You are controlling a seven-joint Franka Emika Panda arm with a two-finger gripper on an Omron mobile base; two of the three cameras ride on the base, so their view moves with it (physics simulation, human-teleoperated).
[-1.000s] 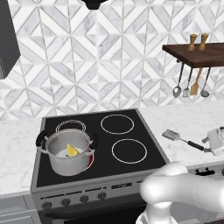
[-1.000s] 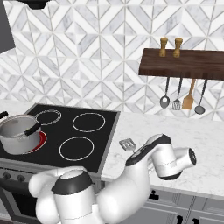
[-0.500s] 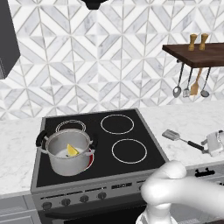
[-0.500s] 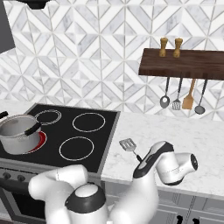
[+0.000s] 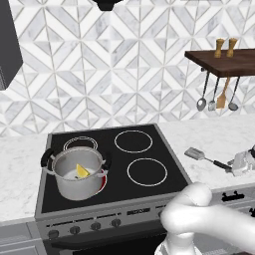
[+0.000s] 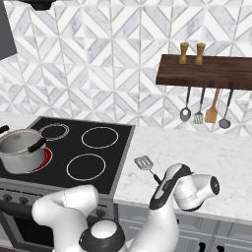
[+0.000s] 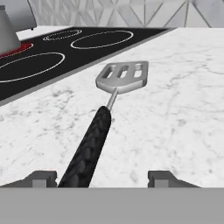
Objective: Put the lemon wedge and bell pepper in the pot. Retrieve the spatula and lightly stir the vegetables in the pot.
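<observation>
Left base view: flat grey slotted spatula with long thin black handle [image 5: 206, 158] lying on white marble counter [image 5: 224, 139], just right of black glass cooktop [image 5: 109, 164]. Long axis diagonal, head pointing up-left toward the stove, handle running down-right to the gripper [image 5: 233, 167] at the right edge. White arm with dark joints [image 5: 209, 221] rising from lower right, bent low, hand near counter level at the handle end. Finger spread unreadable here. Shiny steel cylindrical stockpot with two dark side handles [image 5: 77, 172] on front-left burner, red glow beneath. Inside: small bright yellow lemon wedge [image 5: 82, 171] on pale bottom; other contents too small to tell.

Right base view: spatula [image 6: 147, 166] on marble counter [image 6: 206, 152] right of cooktop [image 6: 74, 152], head pointing up-left, handle slanting down-right under the white hand. Arm [image 6: 167, 206] curling from lower left, wrist folded down, hand tilted low over the handle end. Fingertips hidden by the hand. Pot [image 6: 19, 150] at far left on glowing burner, interior not visible. Dark wooden shelf [image 6: 206, 71] on the wall with hanging utensils, well apart.

Hand view: spatula [image 7: 105, 113] lying flat, running away from the camera, grey three-slot head at far end leaning slightly right, textured black handle coming down between the two dark fingertips [image 7: 41, 177]. Gripper [image 7: 103, 179] spread wide, fingers apart on either side of the handle, left tip just beside it, right tip clear. Not clamped. Pot wall [image 7: 8, 26] at upper left corner over red burner.
</observation>
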